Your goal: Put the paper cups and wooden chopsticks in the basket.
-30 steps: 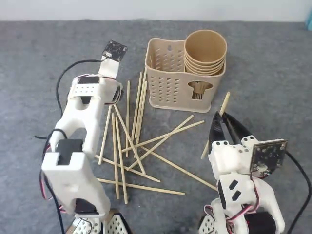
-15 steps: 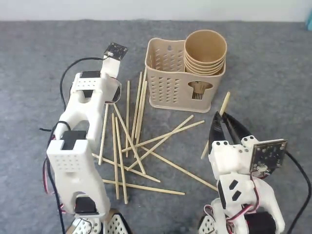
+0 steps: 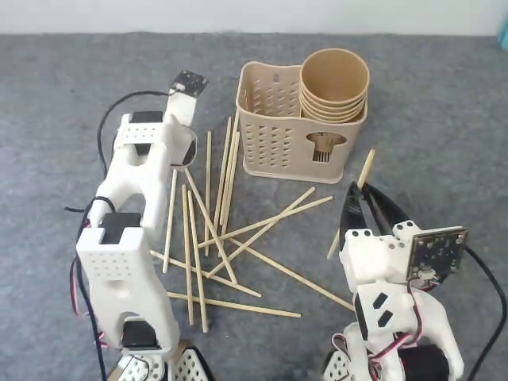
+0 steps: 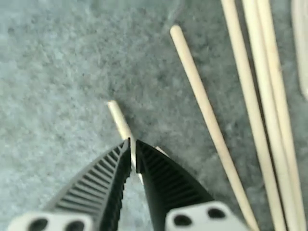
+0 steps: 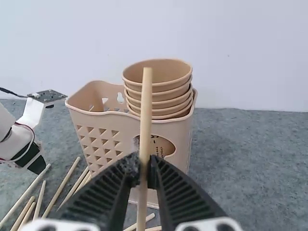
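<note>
My left arm has moved only slightly; the right has kept still. The left tool (image 4: 133,142) is shut beside a stick (image 4: 117,118) near its tip, low over the counter (image 3: 444,119). The right tool (image 5: 143,163) pinches a second stick (image 5: 145,110) upright before the basket (image 3: 274,147). Sticks are light, stiff and round, so I judge an end grip will let them pivot; mid-length is safer. About five nested cups (image 3: 335,75) sit in the one basket, and roughly a dozen loose sticks (image 3: 266,222) lie crossed.
</note>
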You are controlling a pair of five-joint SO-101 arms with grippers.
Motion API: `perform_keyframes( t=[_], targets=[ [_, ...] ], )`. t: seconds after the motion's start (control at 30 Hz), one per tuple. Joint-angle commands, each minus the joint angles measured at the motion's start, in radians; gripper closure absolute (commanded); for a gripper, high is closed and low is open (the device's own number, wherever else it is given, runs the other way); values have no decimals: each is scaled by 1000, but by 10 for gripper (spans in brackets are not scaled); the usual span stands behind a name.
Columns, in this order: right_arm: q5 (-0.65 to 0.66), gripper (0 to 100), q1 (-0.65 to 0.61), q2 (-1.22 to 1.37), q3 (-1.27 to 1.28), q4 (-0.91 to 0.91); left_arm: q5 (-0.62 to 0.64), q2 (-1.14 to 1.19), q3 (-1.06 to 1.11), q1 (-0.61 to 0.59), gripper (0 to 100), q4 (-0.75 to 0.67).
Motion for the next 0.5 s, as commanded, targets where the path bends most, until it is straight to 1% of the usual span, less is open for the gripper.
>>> perform_keyframes(
  t=[0.0,0.2,0.47],
  targets=[
    [-12,991,10,-4,-11,7,-3,-11,-114,-2,982,81],
    [-12,991,15,-4,-8,7,-3,-15,-143,-15,883,170],
    [-12,991,13,-4,-8,7,-11,-5,-88,-44,869,81]
  ],
)
